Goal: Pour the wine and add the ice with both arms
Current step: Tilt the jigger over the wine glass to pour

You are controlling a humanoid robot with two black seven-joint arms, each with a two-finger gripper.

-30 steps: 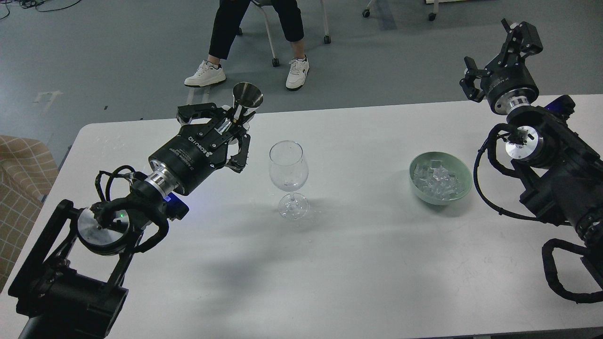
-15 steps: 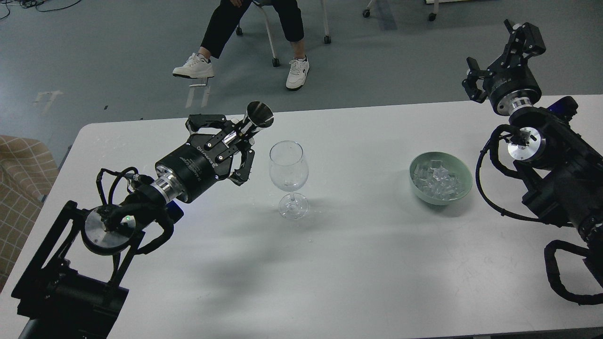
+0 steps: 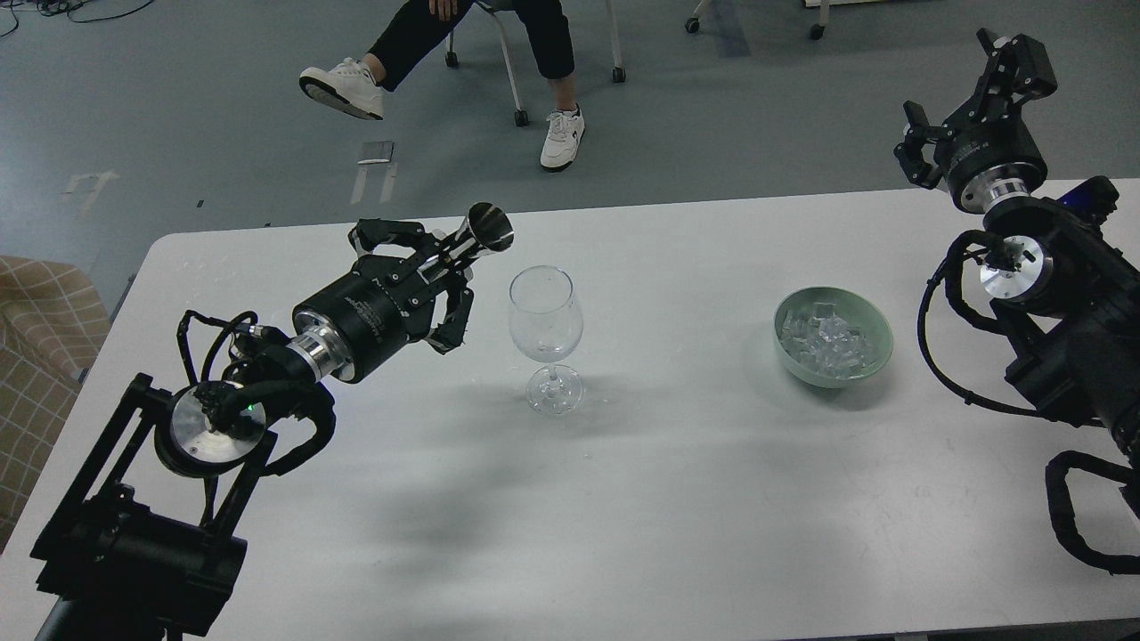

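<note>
A white desk [image 3: 677,499] stands on grey-blue floor [image 3: 196,116]. Beyond its far edge, a seated person [image 3: 499,36] in white sneakers; a checked tan sofa [image 3: 40,338] flanks its left edge.

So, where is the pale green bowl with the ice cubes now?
In the head view, the pale green bowl holding small clear ice cubes stands on the white table, right of the clear wine glass and nearer the right arm.

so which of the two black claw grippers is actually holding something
The left gripper: its fingers clamp a tilted shiny steel measuring cup beside the clear wine glass. The right gripper is open and empty.
</note>
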